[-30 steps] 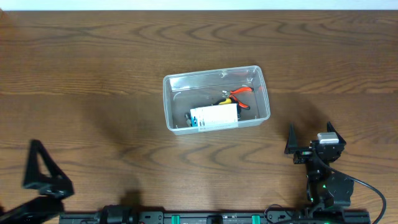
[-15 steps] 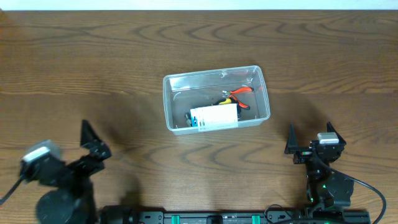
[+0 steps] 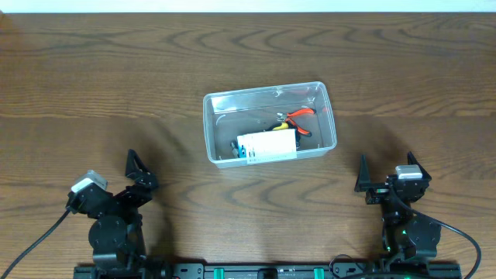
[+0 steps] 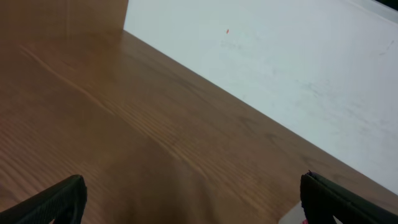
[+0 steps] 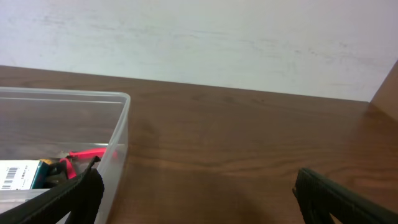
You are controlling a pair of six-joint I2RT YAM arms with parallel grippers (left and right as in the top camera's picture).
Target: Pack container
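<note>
The clear plastic container stands mid-table. Inside it lie a white-and-blue cardboard box and red-handled pliers with a yellow-and-black item beside them. My left gripper is open and empty at the front left, well away from the container. My right gripper is open and empty at the front right. In the right wrist view the container's near corner is at the left with the pliers and box inside, and the fingers spread wide. The left wrist view shows spread fingers over bare wood.
The wooden table runs back to a white wall. The arm bases stand along the front edge.
My left arm has swung in from the far front-left corner toward the right and now points toward the table's back left. The right arm and the container have not moved.
</note>
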